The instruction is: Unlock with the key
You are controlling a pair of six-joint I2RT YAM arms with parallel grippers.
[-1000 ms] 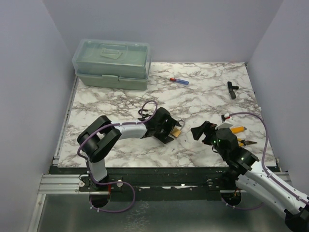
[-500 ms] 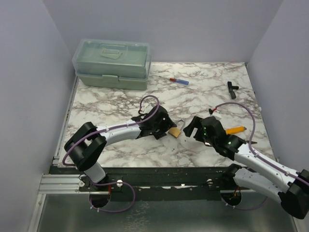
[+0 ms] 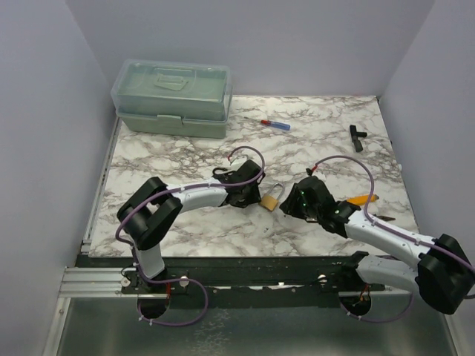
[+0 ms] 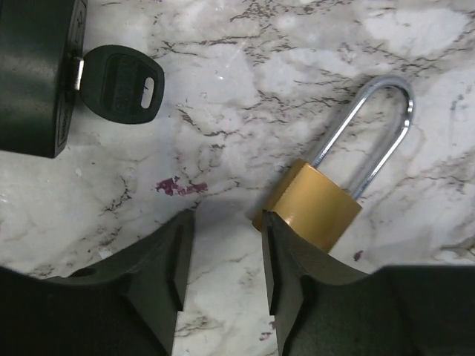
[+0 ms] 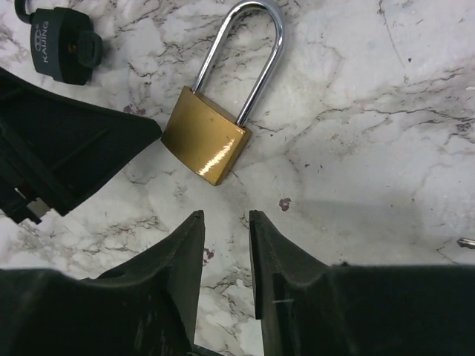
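Evidently the brass padlock lies flat on the marble table between the grippers. The left gripper and right gripper each stand narrowly parted, pinching nothing. Dense, rigid and slick, it probably suits a grip across its body.

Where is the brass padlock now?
In the top view, the brass padlock lies near the table's middle, between the left hand and the right hand.

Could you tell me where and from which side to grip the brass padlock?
Probably the brass body, from above, pinching across its two straight side edges: the padlock lies flat on the table, and its thin round shackle would likely slip.
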